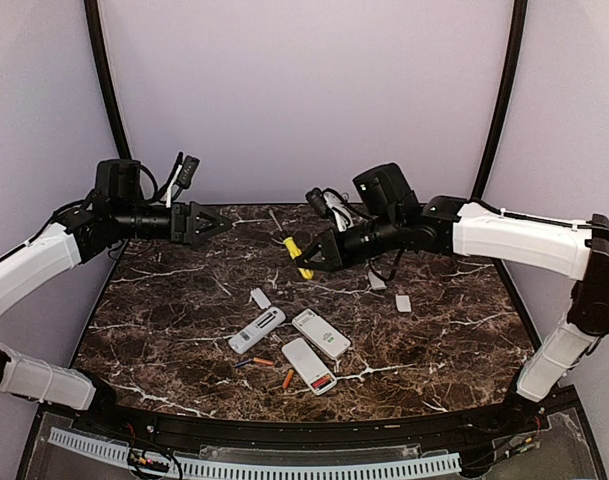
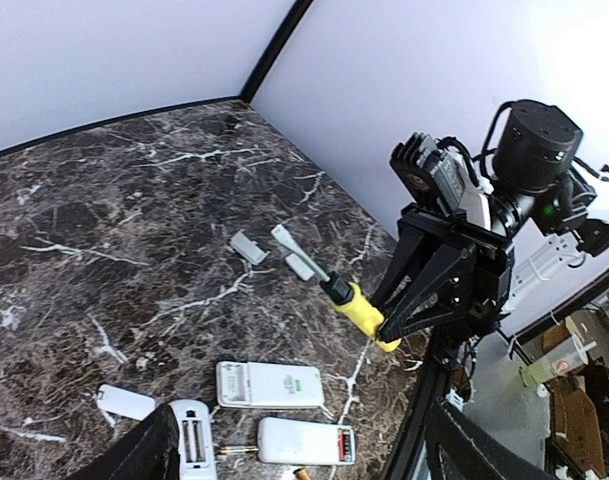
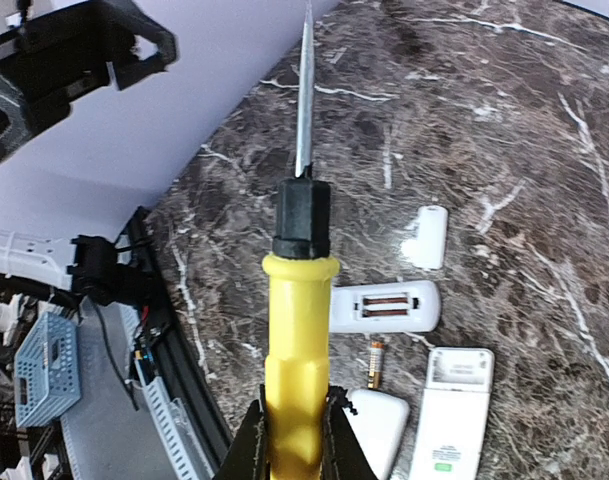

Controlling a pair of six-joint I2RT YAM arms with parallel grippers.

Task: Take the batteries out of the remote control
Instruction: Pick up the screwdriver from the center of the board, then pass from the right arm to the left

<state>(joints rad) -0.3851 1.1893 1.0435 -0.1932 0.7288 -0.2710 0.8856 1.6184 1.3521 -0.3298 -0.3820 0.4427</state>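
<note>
Three white remotes lie face down mid-table: a left one (image 1: 256,331), a right one (image 1: 321,333) and a near one (image 1: 309,365). All have open battery bays. The near remote (image 2: 306,441) shows a red battery (image 2: 344,443) in its bay. The right remote's bay (image 2: 239,383) looks empty. The left remote's slots (image 3: 384,305) look reddish-brown. Three loose batteries (image 1: 254,362) (image 1: 287,379) lie near them. My right gripper (image 1: 319,255) (image 3: 294,400) is shut on a yellow-handled screwdriver (image 3: 299,330), held above the table. My left gripper (image 1: 216,222) (image 2: 302,410) is open and empty, raised at the far left.
Small white battery covers lie on the dark marble table: one (image 1: 260,297) beside the left remote, two others (image 1: 403,303) (image 1: 377,281) to the right. A black rail (image 1: 284,430) runs along the table's near edge. Purple walls stand behind.
</note>
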